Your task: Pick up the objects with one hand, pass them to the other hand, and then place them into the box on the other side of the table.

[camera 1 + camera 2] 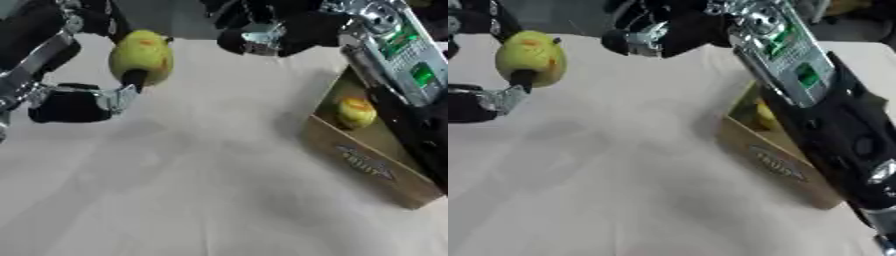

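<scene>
With the left hand (pixel 83 100) curled round the yellow-green fruit (pixel 140 57) above the table's (pixel 192 190) far left and the right hand (pixel 271 32) hovering bent-fingered but empty nearby, a mistimed handover could drop it short of the box (pixel 372 165) (one fruit already inside).

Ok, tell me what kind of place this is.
Probably a lab or test bench set up for robot handover practice, not a home. A plain white-covered table holds only a cardboard box with a yellow fruit inside, and the left hand holds a yellow-green fruit.
</scene>
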Available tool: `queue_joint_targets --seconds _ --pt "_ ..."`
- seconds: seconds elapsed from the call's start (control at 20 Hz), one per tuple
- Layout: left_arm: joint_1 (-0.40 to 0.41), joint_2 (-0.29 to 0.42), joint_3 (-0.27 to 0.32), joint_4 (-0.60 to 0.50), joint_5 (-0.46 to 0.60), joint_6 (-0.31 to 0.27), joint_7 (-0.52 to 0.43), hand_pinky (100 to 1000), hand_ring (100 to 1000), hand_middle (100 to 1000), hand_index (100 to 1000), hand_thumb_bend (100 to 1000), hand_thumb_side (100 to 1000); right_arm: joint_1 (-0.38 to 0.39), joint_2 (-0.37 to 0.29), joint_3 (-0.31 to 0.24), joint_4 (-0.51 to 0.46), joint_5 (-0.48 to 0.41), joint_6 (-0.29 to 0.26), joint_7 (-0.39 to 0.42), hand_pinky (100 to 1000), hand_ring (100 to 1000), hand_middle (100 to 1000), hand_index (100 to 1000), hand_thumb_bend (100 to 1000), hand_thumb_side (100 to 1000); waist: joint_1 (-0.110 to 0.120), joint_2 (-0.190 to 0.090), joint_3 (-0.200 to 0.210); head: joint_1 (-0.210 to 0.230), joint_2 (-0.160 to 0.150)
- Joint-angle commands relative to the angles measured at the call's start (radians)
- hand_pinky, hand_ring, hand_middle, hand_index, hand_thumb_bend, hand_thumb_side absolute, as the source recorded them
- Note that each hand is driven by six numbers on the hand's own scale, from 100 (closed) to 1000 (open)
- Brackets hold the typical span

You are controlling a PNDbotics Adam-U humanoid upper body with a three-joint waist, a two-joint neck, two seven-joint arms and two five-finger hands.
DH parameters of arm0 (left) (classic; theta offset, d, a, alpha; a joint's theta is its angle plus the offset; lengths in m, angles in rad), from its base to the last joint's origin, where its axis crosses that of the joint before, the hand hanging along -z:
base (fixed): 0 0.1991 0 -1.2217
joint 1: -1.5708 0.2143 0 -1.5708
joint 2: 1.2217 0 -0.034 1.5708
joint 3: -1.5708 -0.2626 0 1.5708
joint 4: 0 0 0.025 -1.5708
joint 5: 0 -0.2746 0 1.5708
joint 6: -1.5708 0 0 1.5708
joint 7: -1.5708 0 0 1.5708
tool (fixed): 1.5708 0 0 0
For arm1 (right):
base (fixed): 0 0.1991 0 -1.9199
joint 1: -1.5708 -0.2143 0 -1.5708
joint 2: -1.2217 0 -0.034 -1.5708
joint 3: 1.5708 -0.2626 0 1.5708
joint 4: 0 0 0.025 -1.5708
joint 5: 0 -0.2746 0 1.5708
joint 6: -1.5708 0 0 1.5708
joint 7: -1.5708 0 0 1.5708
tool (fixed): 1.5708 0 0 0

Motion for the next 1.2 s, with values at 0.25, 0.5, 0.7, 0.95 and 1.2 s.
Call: queue_joint_targets --seconds 0.25,0.5,0.7,0.95,1.2 --pt "-0.036 0.005 -0.002 -0.026 0.001 0.0 -0.018 691 628 588 526 114 246 -0.032 0.018 0.014 0.014 0.027 -0.01 0.042 834 777 781 850 428 231 -0.003 -0.043 0.003 0.004 0.009" --pt "-0.044 0.006 -0.008 -0.026 -0.002 -0.004 -0.026 691 629 588 526 122 243 -0.036 0.031 0.024 0.02 0.065 -0.036 0.09 828 767 788 839 439 128 -0.002 -0.044 0.004 0.006 0.011" --pt "-0.048 0.004 -0.013 -0.024 -0.005 -0.007 -0.031 692 630 589 526 125 241 -0.041 0.046 0.029 0.029 0.092 -0.053 0.112 816 764 785 835 439 116 -0.002 -0.045 0.003 0.007 0.014" --pt "-0.053 0.003 -0.018 -0.021 -0.016 -0.013 -0.036 692 632 591 526 131 236 -0.049 0.066 0.043 0.043 0.144 -0.063 0.122 785 759 781 828 425 115 -0.002 -0.046 0.002 0.01 0.014" --pt "-0.057 -0.003 -0.021 -0.027 -0.016 -0.013 -0.037 690 629 588 525 129 236 -0.052 0.084 0.049 0.055 0.191 -0.064 0.103 796 763 781 821 414 113 -0.003 -0.045 0.003 0.01 0.013"
